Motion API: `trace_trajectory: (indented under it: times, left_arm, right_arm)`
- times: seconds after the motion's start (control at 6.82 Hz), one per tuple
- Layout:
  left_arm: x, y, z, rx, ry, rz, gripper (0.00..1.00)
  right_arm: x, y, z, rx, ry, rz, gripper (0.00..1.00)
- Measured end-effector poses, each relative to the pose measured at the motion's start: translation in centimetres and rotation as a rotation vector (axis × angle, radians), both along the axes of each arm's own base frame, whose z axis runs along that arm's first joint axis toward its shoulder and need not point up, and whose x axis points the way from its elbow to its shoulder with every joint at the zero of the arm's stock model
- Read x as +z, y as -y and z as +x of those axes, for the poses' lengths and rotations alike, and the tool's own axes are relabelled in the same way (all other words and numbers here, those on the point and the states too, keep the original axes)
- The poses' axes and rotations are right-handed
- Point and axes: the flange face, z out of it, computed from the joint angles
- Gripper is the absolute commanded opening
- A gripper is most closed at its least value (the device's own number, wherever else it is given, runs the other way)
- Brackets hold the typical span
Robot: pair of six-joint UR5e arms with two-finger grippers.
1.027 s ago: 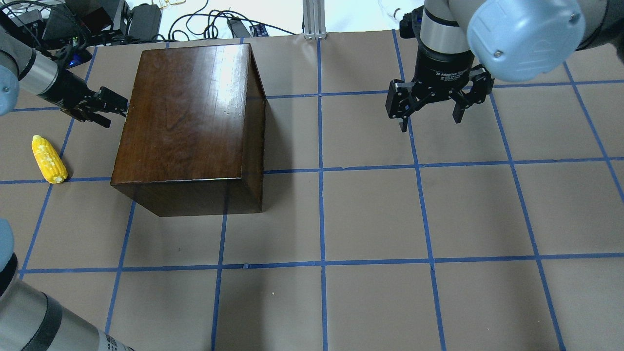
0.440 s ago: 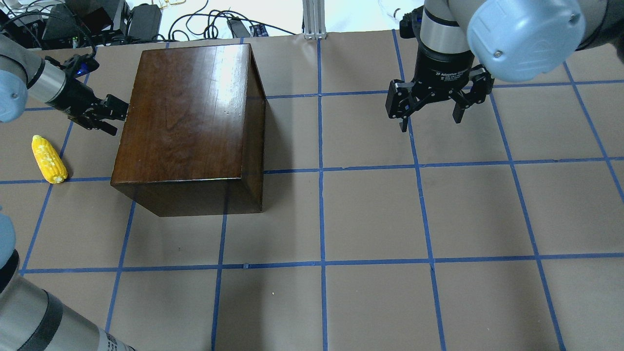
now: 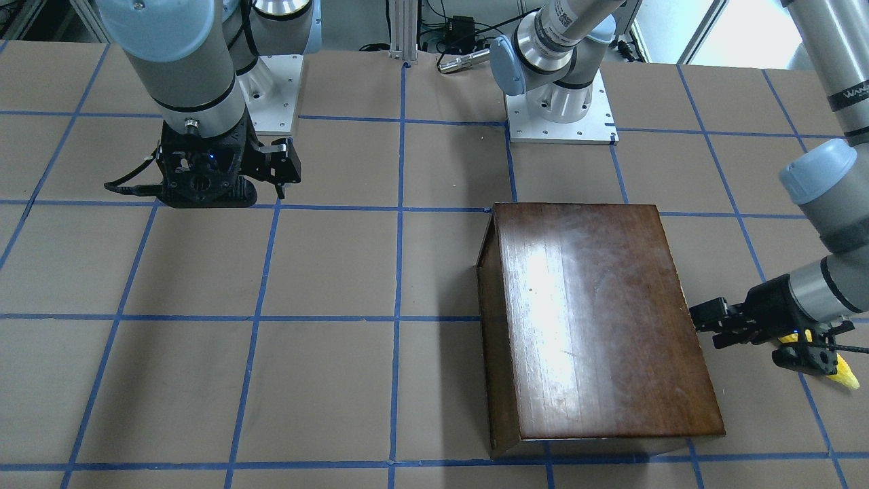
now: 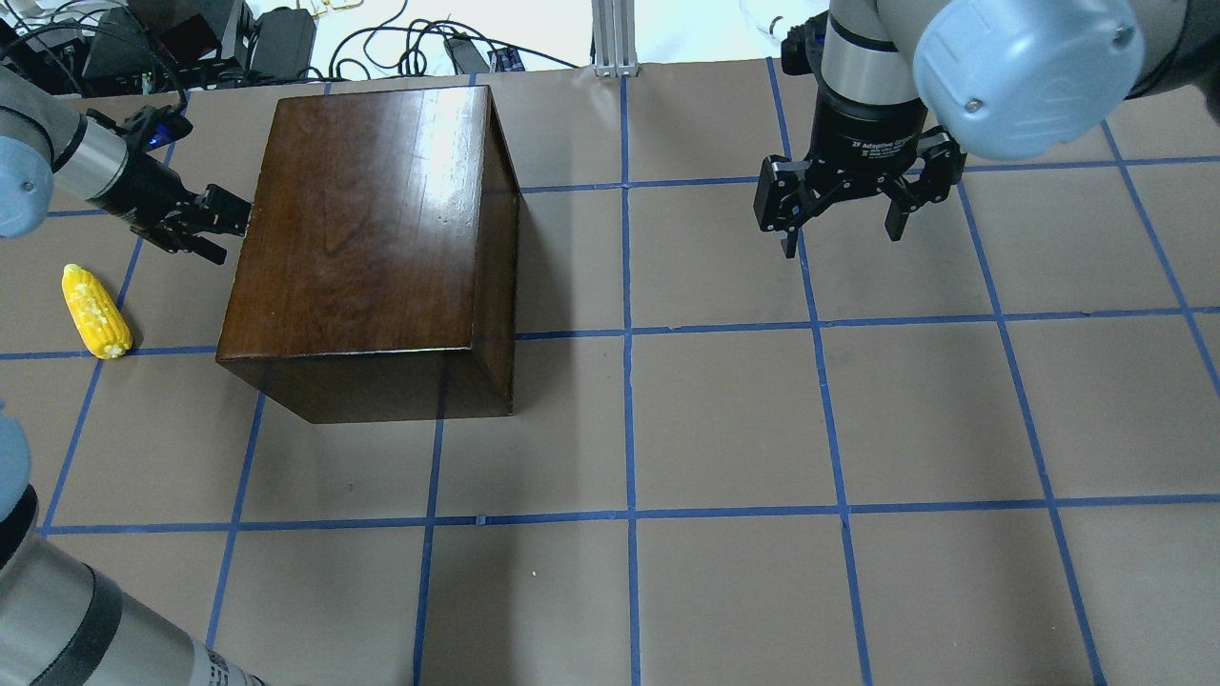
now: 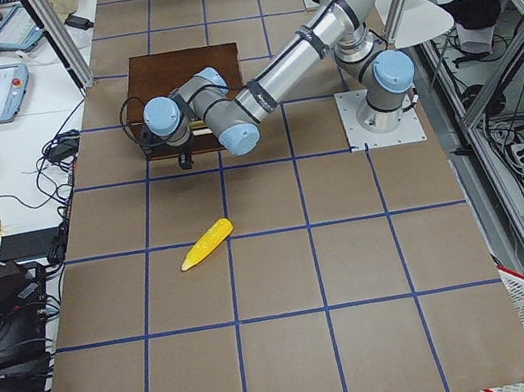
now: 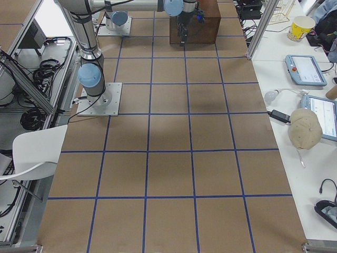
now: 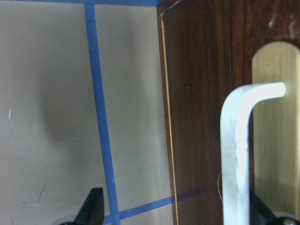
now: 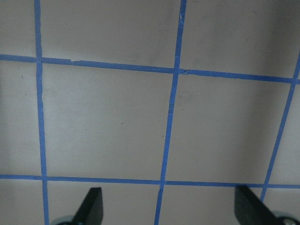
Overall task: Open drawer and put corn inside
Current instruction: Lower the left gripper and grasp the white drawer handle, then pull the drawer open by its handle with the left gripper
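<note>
The dark brown wooden box (image 4: 372, 219) stands on the table's left half. Its drawer is shut; the dark front panel (image 7: 201, 93) with a silver handle (image 7: 236, 154) on a brass plate fills the right half of the left wrist view. My left gripper (image 4: 224, 214) is open and right at the box's left side, with the handle between its fingers, close to the right finger (image 7: 258, 208). The yellow corn (image 4: 95, 312) lies on the table left of the box, near the left wrist. My right gripper (image 4: 839, 224) is open and empty above the table at the far right.
The table is brown paper with a grid of blue tape (image 4: 629, 333). Cables and power bricks (image 4: 286, 38) lie beyond the far edge. In the front-facing view the left wrist partly hides the corn (image 3: 845, 375). Both arm bases (image 3: 560, 109) stand at the robot's side.
My left wrist has shifted a little downward and the gripper has closed in on the box's side. The corn, the box and the right arm have not moved.
</note>
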Motion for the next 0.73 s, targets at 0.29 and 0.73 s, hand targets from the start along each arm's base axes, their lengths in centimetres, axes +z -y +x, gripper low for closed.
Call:
trace_trajectory:
  times: [0.29,0.73]
  left_arm:
    - [-0.03,0.05,0.4,0.005,0.002,0.0,1.0]
    - [0.22,0.2,0.93,0.008,0.014,-0.016,1.0]
  right_arm:
    - [0.0,0.0,0.0,0.0,0.0,0.0,1.0]
    - [0.0,0.0,0.0,0.0,0.0,0.0,1.0]
